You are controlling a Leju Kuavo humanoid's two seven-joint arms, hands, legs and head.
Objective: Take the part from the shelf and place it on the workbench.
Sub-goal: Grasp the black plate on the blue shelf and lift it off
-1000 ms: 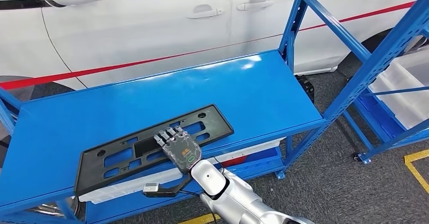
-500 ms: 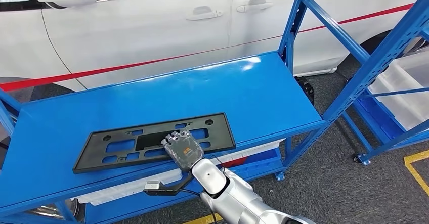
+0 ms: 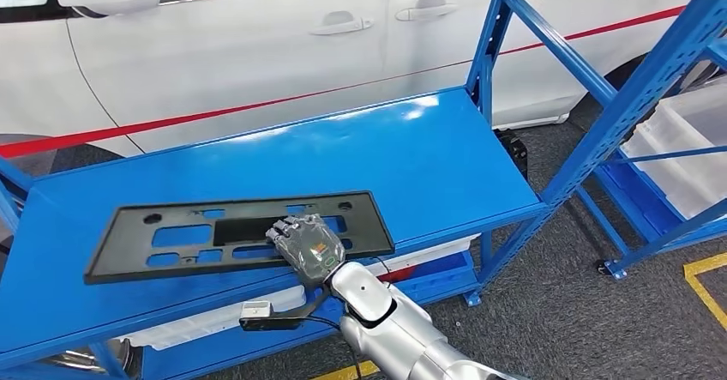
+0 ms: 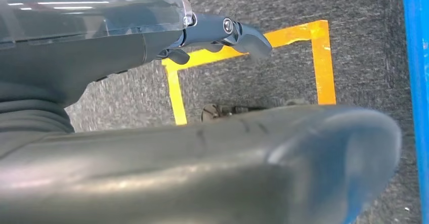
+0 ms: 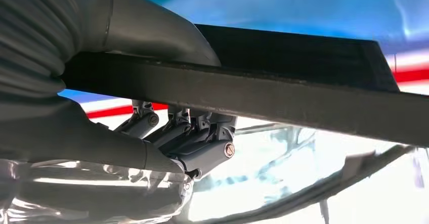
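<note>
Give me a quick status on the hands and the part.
Right hand grips part at its near edge. Part over blue shelf. Left hand hangs empty over floor. Nothing in the way.

Matt black plastic part [image 3: 231,235], glossy shelf [image 3: 411,161]

A car workshop or vehicle assembly floor.

A white car [image 3: 257,45] with a red tape strung in front of it stands just behind a blue steel counter [image 3: 446,153]. Blue metal shelving [image 3: 634,97] holding pale plastic bins [image 3: 686,153] rises beside it, and yellow floor tape [image 3: 707,281] marks out zones on the grey carpet-like floor [image 3: 557,311].
</note>
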